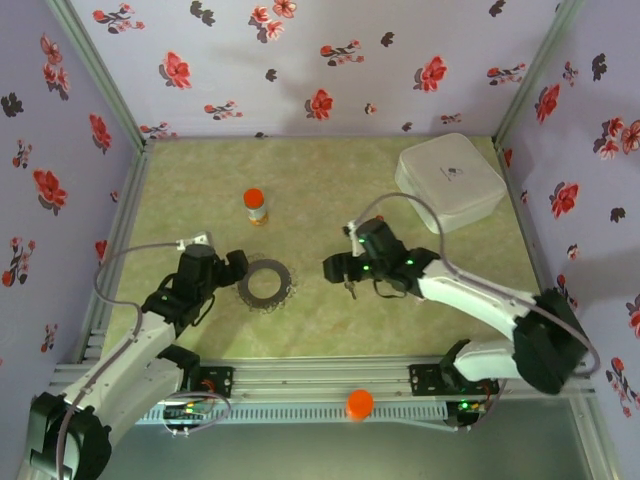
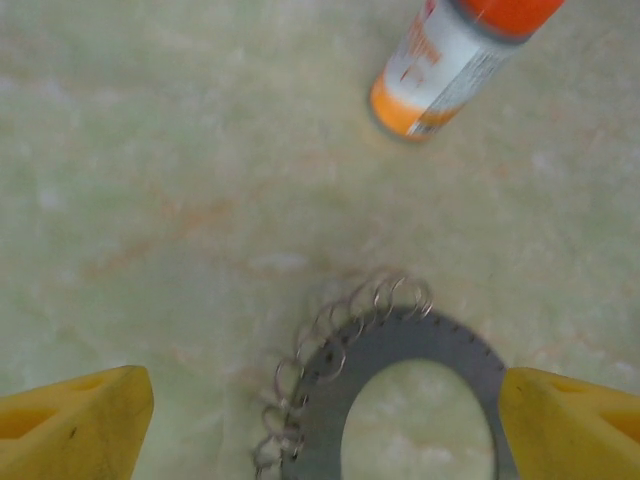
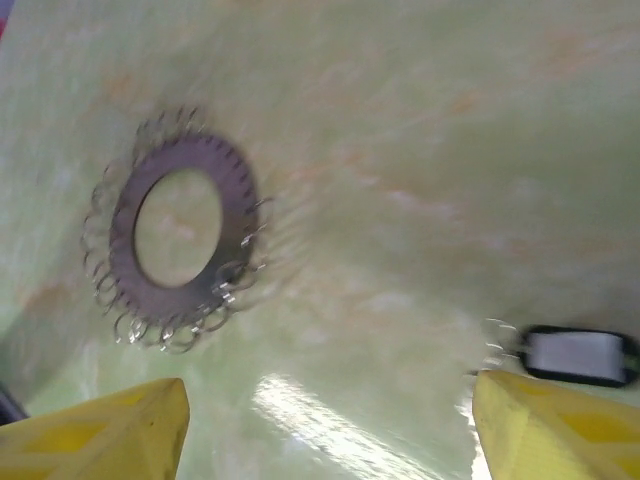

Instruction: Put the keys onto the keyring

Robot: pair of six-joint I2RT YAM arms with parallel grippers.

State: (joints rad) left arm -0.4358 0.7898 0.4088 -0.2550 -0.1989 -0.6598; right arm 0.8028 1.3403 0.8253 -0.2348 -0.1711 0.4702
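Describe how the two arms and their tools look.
The left arm and right arm have white shells with black joints. The left tool and right tool look black from above; their fingers are yellow wedges in the wrist views. A thin grey cable loops off each arm, and small green lights glow near the right tool.

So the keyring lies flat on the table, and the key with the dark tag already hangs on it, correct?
Not quite. The keyring lies flat on the table, but the key with the dark tag lies apart from it, as the right wrist view shows.
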